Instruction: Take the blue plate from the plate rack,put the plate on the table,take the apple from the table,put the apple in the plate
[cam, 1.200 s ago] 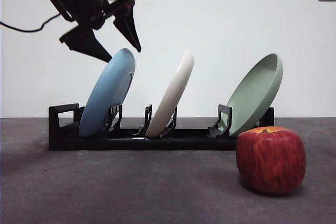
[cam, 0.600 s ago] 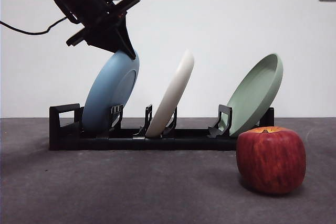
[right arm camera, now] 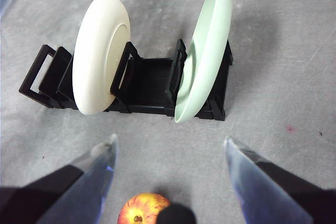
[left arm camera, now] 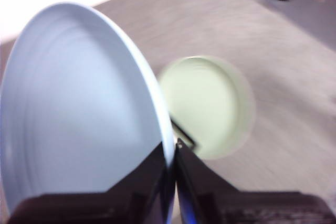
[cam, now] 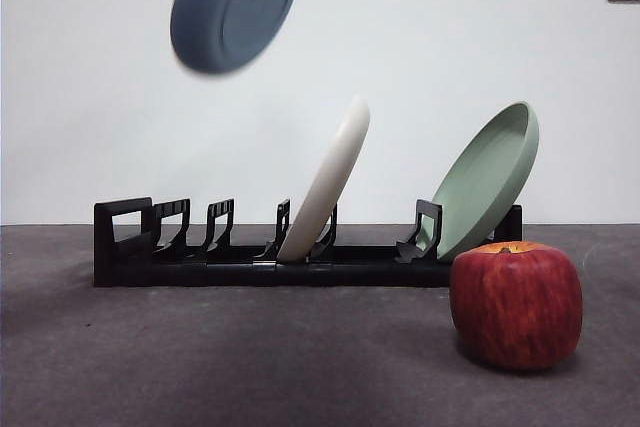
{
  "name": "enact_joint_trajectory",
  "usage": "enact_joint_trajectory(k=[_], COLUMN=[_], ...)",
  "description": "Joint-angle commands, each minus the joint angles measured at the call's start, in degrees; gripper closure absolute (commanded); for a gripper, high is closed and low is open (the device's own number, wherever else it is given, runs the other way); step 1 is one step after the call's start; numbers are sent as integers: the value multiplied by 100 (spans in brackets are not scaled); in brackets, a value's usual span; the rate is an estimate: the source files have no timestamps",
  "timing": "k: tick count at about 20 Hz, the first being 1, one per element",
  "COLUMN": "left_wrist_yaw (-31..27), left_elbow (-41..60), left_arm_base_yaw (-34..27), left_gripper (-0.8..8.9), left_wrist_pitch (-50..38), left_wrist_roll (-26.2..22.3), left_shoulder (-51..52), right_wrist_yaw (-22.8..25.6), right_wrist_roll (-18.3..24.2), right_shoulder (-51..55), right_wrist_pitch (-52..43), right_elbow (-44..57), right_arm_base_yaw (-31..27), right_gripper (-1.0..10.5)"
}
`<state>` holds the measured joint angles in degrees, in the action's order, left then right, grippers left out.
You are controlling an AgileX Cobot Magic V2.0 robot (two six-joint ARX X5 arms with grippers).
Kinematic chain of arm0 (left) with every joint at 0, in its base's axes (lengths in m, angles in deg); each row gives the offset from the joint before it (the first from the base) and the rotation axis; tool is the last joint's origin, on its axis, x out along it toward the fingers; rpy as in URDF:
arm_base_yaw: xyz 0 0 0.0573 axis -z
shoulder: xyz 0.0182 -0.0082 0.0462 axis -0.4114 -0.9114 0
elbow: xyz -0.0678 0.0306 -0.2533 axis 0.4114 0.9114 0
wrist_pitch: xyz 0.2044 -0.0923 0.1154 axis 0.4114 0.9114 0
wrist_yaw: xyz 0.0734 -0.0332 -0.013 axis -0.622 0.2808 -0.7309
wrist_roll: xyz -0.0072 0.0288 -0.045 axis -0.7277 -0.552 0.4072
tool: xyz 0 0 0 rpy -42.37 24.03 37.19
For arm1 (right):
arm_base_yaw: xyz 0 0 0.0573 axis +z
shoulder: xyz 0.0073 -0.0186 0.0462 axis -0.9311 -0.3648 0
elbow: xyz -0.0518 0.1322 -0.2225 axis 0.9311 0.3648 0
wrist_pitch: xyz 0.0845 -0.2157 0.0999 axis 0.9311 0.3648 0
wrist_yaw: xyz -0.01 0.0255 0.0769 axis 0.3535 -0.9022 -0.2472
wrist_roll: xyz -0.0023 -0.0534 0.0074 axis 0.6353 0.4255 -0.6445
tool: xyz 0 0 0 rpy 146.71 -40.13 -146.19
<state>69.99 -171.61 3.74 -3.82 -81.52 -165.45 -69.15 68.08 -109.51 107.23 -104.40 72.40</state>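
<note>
- The table [cam: 250, 367], dark grey and speckled, spans the lower part of the front view; no brand, label or writing is legible on anything.
- The plate rack [cam: 200, 262] runs long and low across the table, its long axis from 9 o'clock to 3 o'clock in the front view, its slots at the 9 o'clock end vacant.
- A cream-white plate [cam: 328, 182] and a pale green plate [cam: 490, 182] lean in the rack, both tilted toward 1 o'clock.
- The blue plate [cam: 236, 5] hangs in the air high above the rack's 9 o'clock end, at about 11 o'clock in the front view, blurred, its underside facing the camera and tipped toward 2 o'clock.
- The left gripper [left arm camera: 173, 153] holds that plate from above the table: its two black jaws are pressed onto the rim, one on each face, with the plate's hollow inner face [left arm camera: 79, 103] filling the wrist view.
- The apple [cam: 516, 304], dark red with a yellow-orange stem patch facing up, sits on the table at 4 o'clock, just in front of the green plate.
- The right gripper [right arm camera: 170, 153] waits high over the apple [right arm camera: 143, 209], its jaws spread wide with nothing between them.
</note>
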Motion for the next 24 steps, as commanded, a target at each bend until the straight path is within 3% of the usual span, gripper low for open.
enact_joint_trajectory(k=[1,5,8,12,17,21,24], left_wrist_yaw=[-219,-1770,-2118,-2441,-3571,-3748,-3755], left_elbow=[-15,-2,442,2063,3910,5147,5532], left_arm_base_yaw=[286,997,1294,1637,2337,3082,3357], left_gripper=[821,821,821,821,821,822,822], left_wrist_pitch=[595,1757,1971,1185,710,-754,-1226], left_wrist_roll=[-549,-804,-634,-116,564,787,831], left_shoulder=[422,848,1167,1849,2177,2109,1805], right_wrist_yaw=[17,17,20,39,39,42,291], right_wrist_roll=[50,50,52,52,52,107,116], right_shoulder=[-9,-9,-9,-9,-9,-48,-101], right_wrist_pitch=[-24,-24,-24,-24,-24,-28,-26], right_elbow=[-15,-15,-15,-15,-15,-15,-15], right_arm_base_yaw=[13,13,13,0,2,0,2], right_gripper=[599,599,599,599,599,599,599])
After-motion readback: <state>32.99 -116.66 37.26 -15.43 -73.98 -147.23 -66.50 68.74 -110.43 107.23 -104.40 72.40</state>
